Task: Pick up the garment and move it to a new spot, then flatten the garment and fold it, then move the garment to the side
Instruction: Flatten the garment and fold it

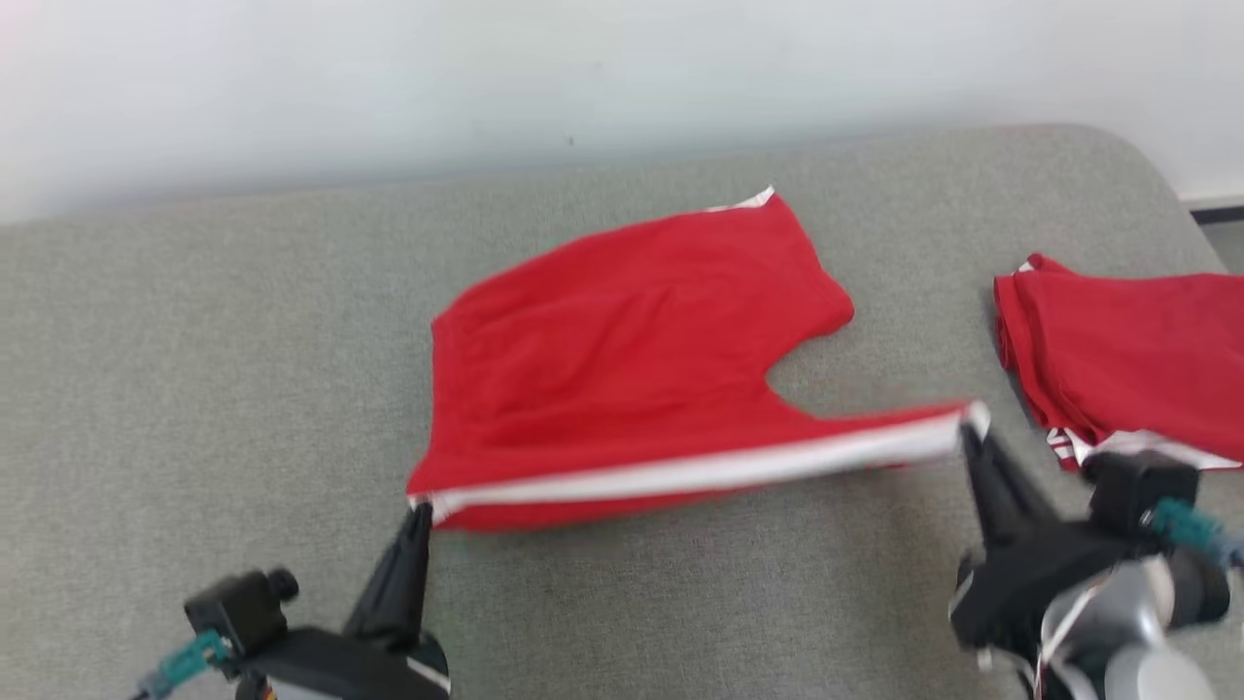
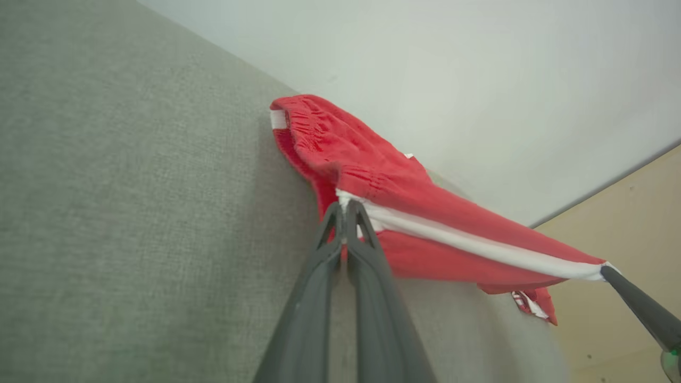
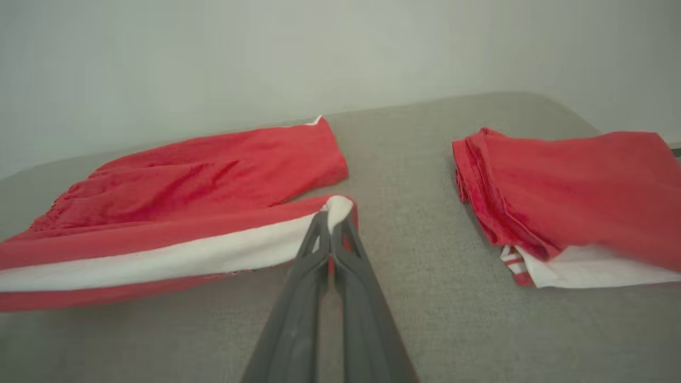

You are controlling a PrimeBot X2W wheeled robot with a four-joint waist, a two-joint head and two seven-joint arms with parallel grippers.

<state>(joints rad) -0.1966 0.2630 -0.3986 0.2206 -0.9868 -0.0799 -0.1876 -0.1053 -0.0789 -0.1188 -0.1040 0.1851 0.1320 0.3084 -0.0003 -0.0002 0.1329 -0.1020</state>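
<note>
Grey cushion [image 1: 194,389] beneath red shorts [image 1: 622,350]: left gripper [image 1: 420,510] pressed together on waistband corner, right gripper [image 1: 972,428] pinching leg hem, white stripe [image 1: 700,472] taut between; folded red garment [image 1: 1127,360] nearby.

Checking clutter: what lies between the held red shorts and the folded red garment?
Bare grey upholstery separates the red white-striped shorts from the folded red garment, shown in the right wrist view.
</note>
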